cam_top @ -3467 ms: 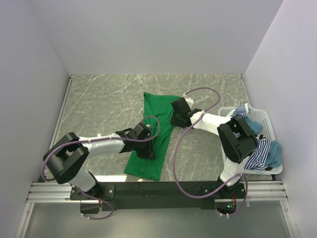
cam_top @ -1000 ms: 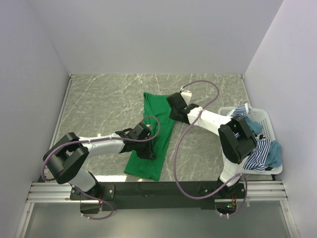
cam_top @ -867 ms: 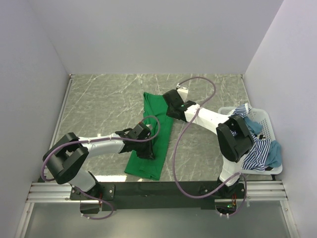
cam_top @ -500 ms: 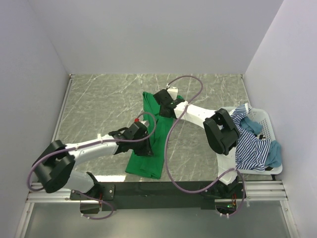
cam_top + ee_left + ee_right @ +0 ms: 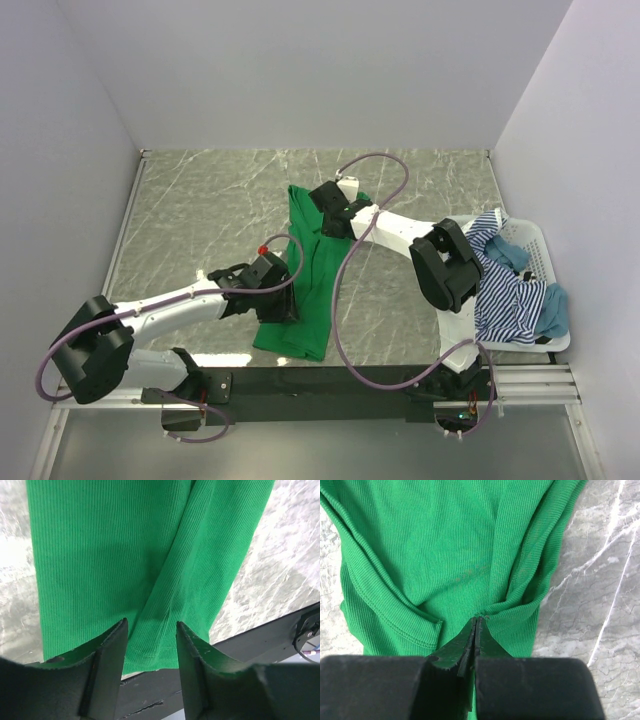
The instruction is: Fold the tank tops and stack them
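Right end effector [image 5: 476, 621]: pressed together on a pinched ridge of the green tank top [image 5: 312, 268], at its 12 o'clock end. Moved there from close by within the last few seconds. Left end effector [image 5: 150, 625]: spread, straddling a crease just above the 6 o'clock hem, gripping nothing; drawn back toward 7 o'clock over the same span. Reads as set-up for a lengthwise fold, far end onto near end; fold not yet made.

Bench [image 5: 200, 210]: marbled, green top flat at mid-bench, already narrowed to a strip. Long axis 12 to 6, near end canted toward 7; bound neck edges far, hem near.

Striped top [image 5: 512, 312] and teal top [image 5: 553, 312]: heaped in white basket [image 5: 538, 240] at 3 o'clock, untouched.
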